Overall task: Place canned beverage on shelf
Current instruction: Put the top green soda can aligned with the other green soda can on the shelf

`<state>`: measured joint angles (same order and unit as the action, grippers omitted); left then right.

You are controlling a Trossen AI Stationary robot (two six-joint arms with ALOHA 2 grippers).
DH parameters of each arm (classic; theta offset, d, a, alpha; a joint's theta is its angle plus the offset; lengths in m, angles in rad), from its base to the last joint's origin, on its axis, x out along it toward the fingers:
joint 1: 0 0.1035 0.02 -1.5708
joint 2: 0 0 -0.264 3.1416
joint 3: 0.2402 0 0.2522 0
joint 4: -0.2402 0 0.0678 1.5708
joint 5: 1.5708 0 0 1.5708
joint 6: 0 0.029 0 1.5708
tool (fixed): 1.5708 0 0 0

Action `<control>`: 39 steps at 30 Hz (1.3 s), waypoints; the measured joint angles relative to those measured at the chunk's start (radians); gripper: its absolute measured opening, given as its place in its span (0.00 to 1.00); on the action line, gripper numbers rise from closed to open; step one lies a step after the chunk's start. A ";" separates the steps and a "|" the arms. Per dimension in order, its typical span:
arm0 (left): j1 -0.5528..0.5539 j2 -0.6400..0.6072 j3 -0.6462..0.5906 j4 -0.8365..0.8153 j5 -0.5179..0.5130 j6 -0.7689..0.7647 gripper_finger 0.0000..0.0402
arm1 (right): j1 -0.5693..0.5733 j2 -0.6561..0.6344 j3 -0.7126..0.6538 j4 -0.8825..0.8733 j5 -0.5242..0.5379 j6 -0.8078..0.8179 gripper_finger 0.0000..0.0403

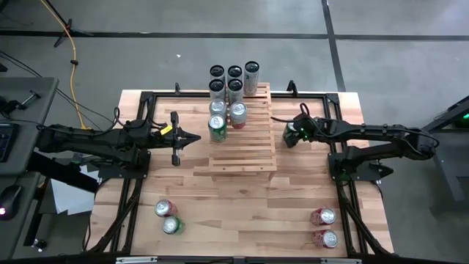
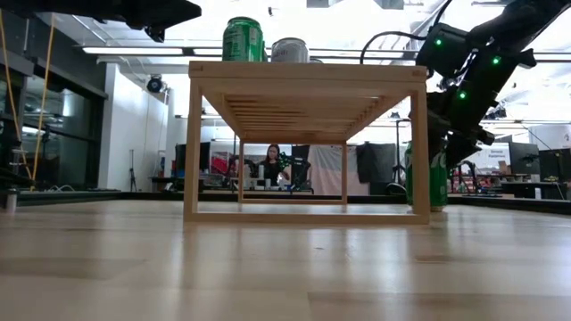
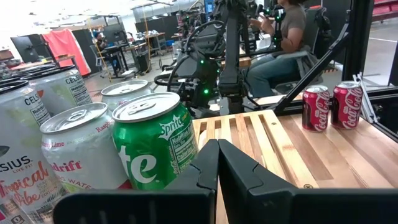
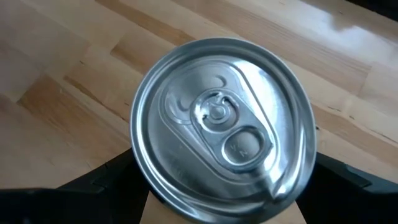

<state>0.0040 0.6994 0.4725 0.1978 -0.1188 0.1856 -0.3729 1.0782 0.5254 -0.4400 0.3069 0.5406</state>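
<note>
The shelf (image 1: 245, 150), a pale slatted wooden rack, stands mid-table. On its far steps stand a green Sprite can (image 1: 217, 128), a red-and-white can (image 1: 237, 114) and several more cans behind them. My left gripper (image 1: 196, 138) is shut and empty, level with the can tops at the shelf's left edge, close beside the Sprite can (image 3: 155, 146). My right gripper (image 1: 292, 136) is just right of the shelf, shut on a green can (image 2: 426, 178), whose silver top (image 4: 221, 127) fills the right wrist view. My right gripper holds the green can by its side wall below the rim, one dark finger (image 4: 102, 183) on each side. The fingers come from above, pointing down. The can stands upright beside the shelf's right leg. Its base (image 2: 426, 207) touches the table.
Two cans (image 1: 168, 217) stand near the table's near left corner. Two red cans (image 1: 323, 227) are near the near right corner and also show in the left wrist view (image 3: 331, 106). Black frame rails run along the table's sides. The shelf's near steps are bare.
</note>
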 joint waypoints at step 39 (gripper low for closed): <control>0.000 0.000 0.000 0.001 0.000 0.001 0.00 | 0.000 0.000 0.000 0.005 -0.029 0.007 0.79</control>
<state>0.0039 0.6994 0.4725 0.1986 -0.1186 0.1867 -0.3725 1.0779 0.5255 -0.4346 0.2783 0.5474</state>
